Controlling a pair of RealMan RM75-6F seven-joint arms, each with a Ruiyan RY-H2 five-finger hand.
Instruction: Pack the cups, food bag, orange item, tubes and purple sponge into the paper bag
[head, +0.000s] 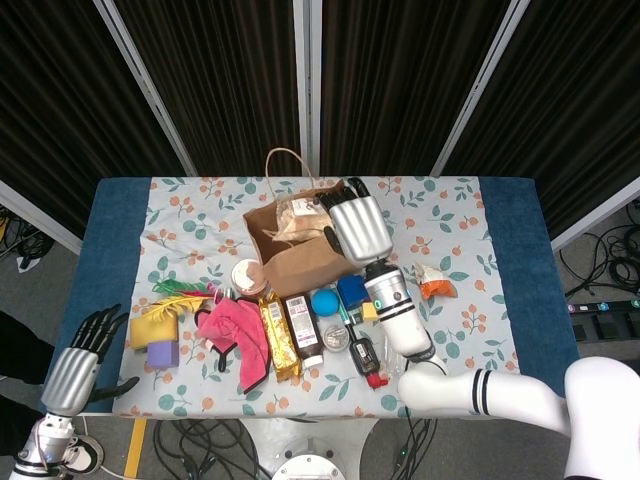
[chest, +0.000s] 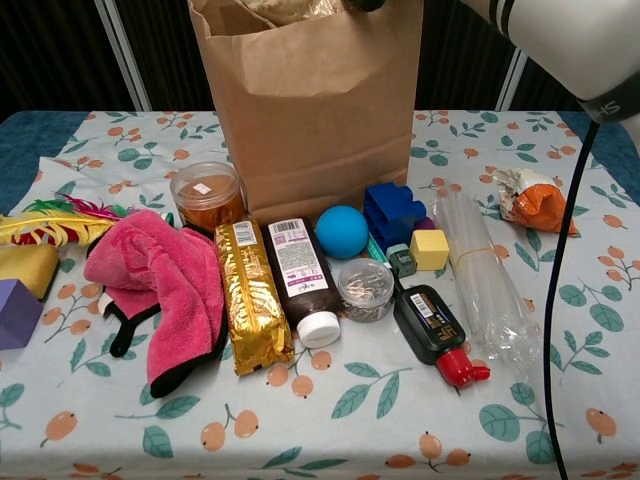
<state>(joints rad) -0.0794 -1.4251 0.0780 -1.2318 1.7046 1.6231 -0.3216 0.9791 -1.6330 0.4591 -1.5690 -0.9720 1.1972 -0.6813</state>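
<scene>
Fingers of the right hand (head: 358, 226) reached over the top edge of the paper bag (chest: 308, 110); their tips were hidden inside the opening, so whether they held anything could not be told. Fingers of the left hand (head: 80, 360) were spread apart and empty, low at 8 o'clock off the bench (head: 115, 215) edge.

Standing at the centre of the floral cloth, the paper bag showed crumpled pale food packaging (head: 300, 212) in its mouth. At 7 o'clock of the bag, touching its foot, stood a lidded plastic cup (chest: 207, 194) of orange-brown contents with a small white sticker, too small to read. At 6 o'clock lay a gold foil packet (chest: 252, 295) with a white barcode label, and beside it a dark bottle (chest: 299, 279) with a white cap and a printed label whose text was illegible. A blue ball (chest: 342, 231) sat just beside the bag's foot, with a round clear container (chest: 365, 289), a blue block (chest: 392, 213) and a yellow cube (chest: 430, 249) near it. A black bottle with a red cap (chest: 433, 330) carried a small unreadable label. Clear tubes (chest: 480, 280) in a wrapper lay at 4 o'clock, and the orange item (chest: 535, 201) in its clear wrap at 3 o'clock. Far at 8 o'clock were a pink cloth (chest: 165, 275), coloured feathers (chest: 55, 220), a yellow sponge (chest: 25, 268) and the purple sponge (chest: 15, 312).
</scene>
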